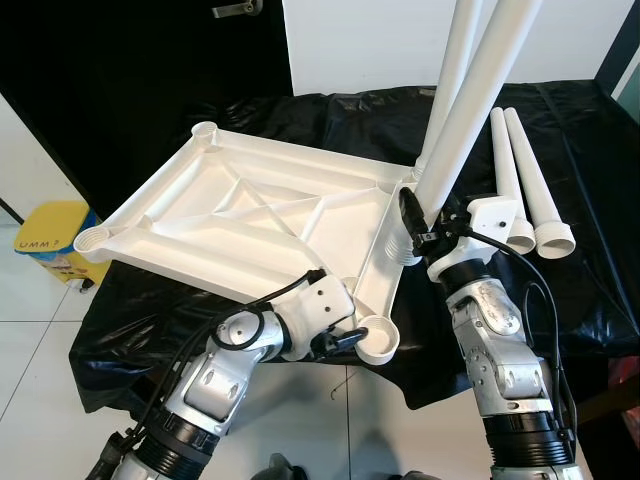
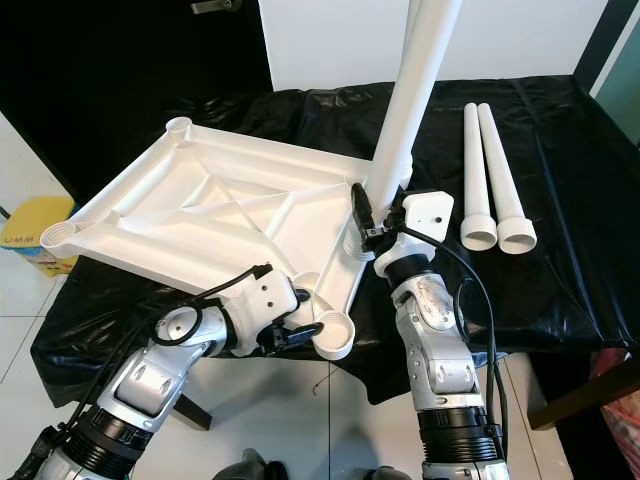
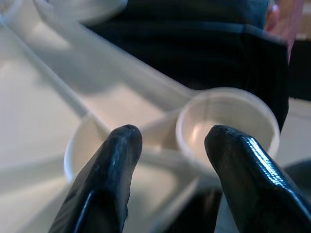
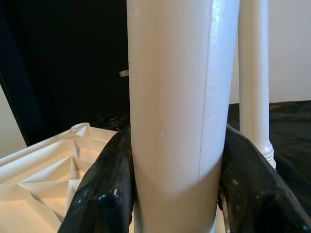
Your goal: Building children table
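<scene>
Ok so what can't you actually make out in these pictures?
- Top of the table leg held by the right hand: cut off by the upper edge, head views.
- Whether it is seated in its socket: hidden by that hand.
- Tabletop: blurred in the left wrist view behind the left hand.

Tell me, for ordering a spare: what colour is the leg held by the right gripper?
White; the leg shows best in the right wrist view.
</scene>
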